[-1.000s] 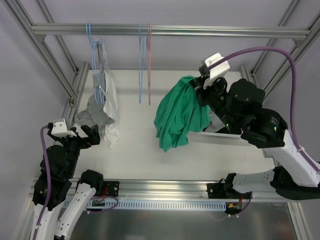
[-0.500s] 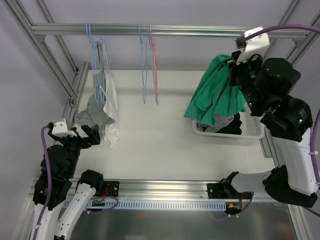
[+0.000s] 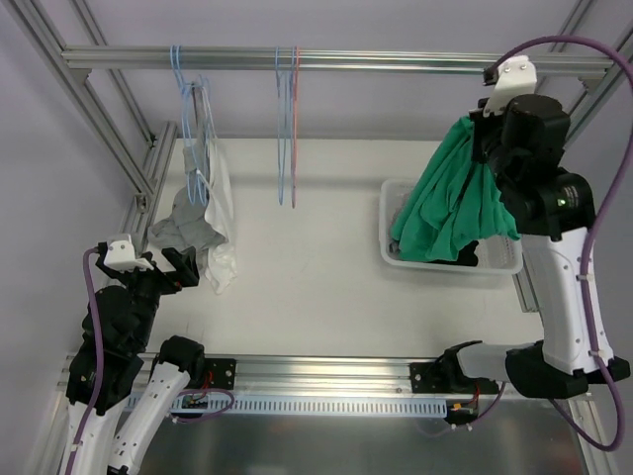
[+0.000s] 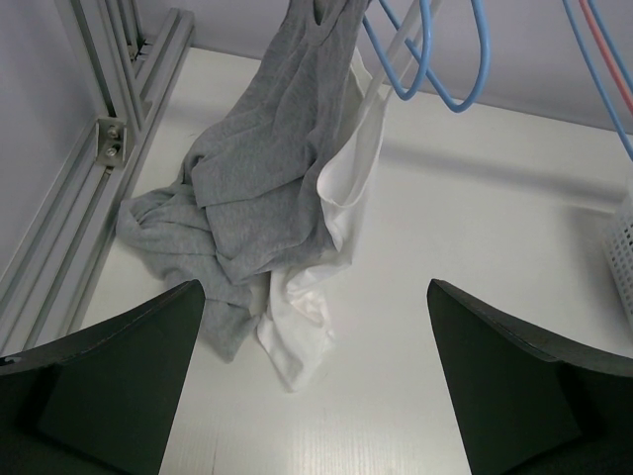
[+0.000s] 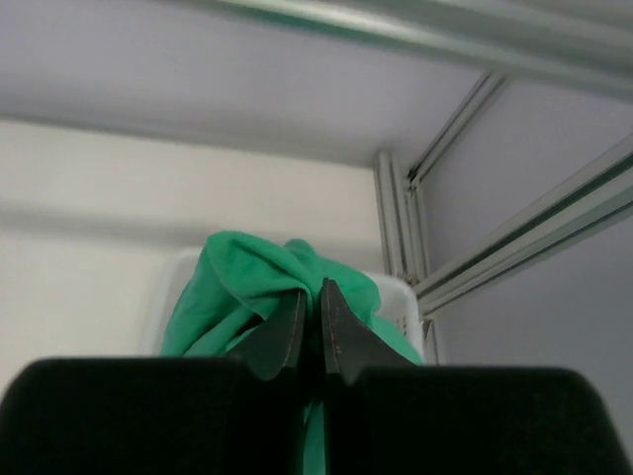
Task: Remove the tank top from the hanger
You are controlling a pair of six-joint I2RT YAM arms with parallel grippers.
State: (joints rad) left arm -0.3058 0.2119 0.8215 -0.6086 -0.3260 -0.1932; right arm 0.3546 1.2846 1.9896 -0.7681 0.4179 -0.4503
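The right end effector [image 3: 479, 127] is pinching the soft, probably light tank top [image 3: 450, 203] by a bunched fold, dangling it over the basket [image 3: 388, 228] at the right edge of the worktop [image 3: 316, 297], while the left end effector [image 3: 181, 267] is idling spread.

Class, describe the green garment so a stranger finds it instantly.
Start at the white basket on the right. Hanging above it, pinched in the right gripper, is the green tank top. It alone is green; the grey top and white top hang far left.
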